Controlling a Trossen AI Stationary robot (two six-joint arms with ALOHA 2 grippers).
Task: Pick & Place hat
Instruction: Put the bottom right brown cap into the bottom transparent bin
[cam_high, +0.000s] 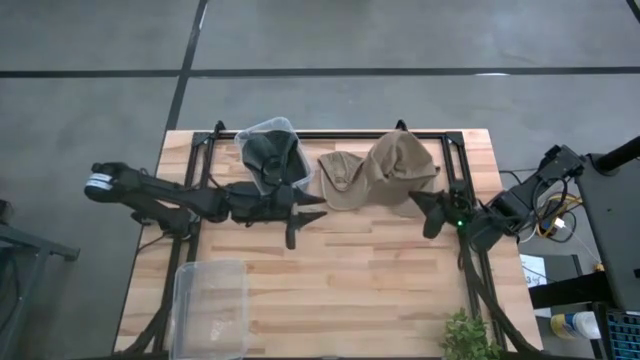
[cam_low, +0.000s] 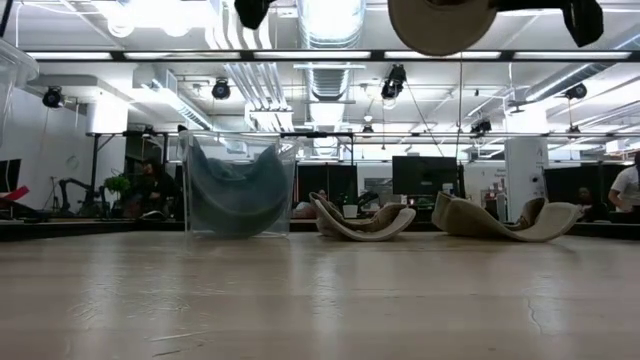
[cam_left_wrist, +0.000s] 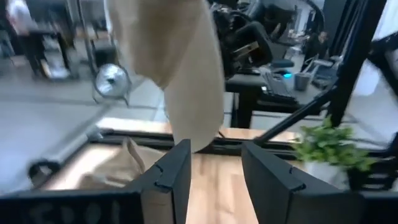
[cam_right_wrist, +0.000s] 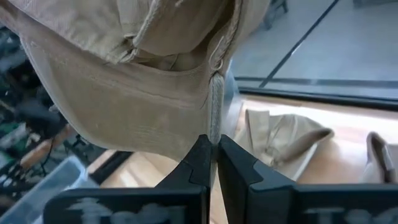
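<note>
Right gripper (cam_right_wrist: 213, 163) pinches tan cap (cam_right_wrist: 149, 93) aloft; left gripper (cam_left_wrist: 214, 180) hangs spread, empty. 1 dark hat sits in clear bin (cam_high: 270, 150); 2 tan caps remain on table (cam_high: 350, 290).

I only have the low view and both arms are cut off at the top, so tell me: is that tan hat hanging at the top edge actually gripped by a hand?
Observer: Yes. The right wrist view shows the right hand shut on the edge of the tan hat, which hangs clear of the table.
Operator: And the other arm?
Observer: The left hand is open and holds nothing. From above it is over mid-table, beside the clear bin with the dark hat in it.
Operator: Any other bin?
Observer: Yes, a second clear bin lies on the left arm's side, at the table edge away from the hats.
</note>
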